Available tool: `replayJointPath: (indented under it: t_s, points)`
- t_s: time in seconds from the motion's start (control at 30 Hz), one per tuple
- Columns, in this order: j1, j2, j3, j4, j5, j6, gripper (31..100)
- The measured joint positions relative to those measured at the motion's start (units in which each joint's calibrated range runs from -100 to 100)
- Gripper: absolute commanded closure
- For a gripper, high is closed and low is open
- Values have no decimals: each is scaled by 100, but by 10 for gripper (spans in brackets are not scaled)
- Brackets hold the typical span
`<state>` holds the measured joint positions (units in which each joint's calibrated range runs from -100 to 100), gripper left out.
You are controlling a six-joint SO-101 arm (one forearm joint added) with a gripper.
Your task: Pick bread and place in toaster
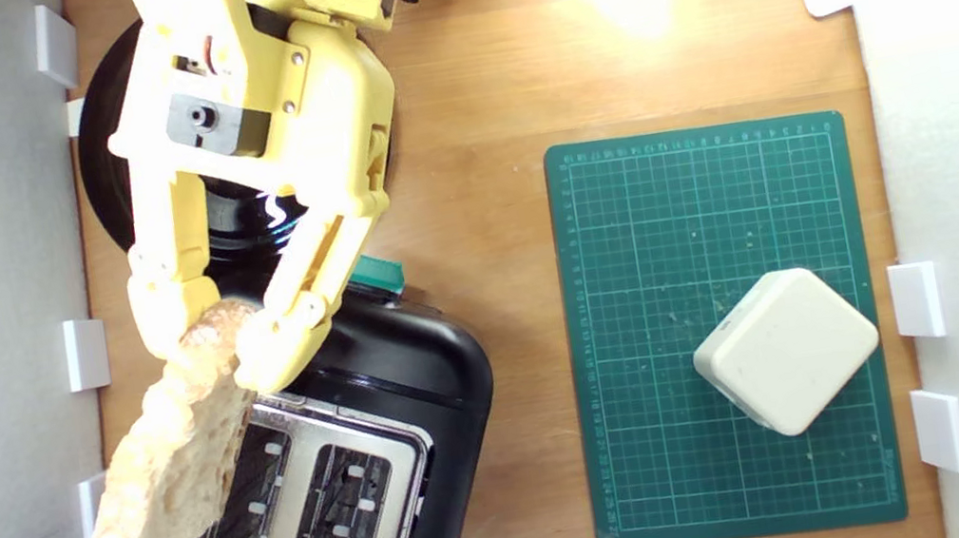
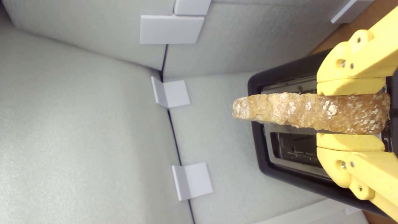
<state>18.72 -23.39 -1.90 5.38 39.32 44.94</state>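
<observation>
Wooden desk [image 1: 472, 97] has the black toaster [image 1: 421, 384], a glossy black plate [image 1: 101, 175], and a green cutting mat [image 1: 700, 205] sitting on it.

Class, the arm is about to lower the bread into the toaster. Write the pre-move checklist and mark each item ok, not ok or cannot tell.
1. Grip: the gripper is shut on the bread, a finger on each face. Ok.
2. Bread over a slot: in the exterior view it lies along the toaster top's left edge, its far end past the body. Not ok.
3. Bread in line with the slots: roughly parallel. Ok.
4. Slots empty: both look empty where visible. Ok.
5. Clearance above the toaster top: cannot tell.
6. Cream block on the green mat, away from the toaster. Ok.
</observation>
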Motion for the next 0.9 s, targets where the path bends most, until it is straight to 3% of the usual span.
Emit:
replayJointPath:
  t_s: [0.1,0.23,0.9]
  points:
    - [-183,25,0,355,0,-135,751]
    - [-384,17,-9,409,0,-160,751]
    - [-366,311,-9,444,356,-36,751]
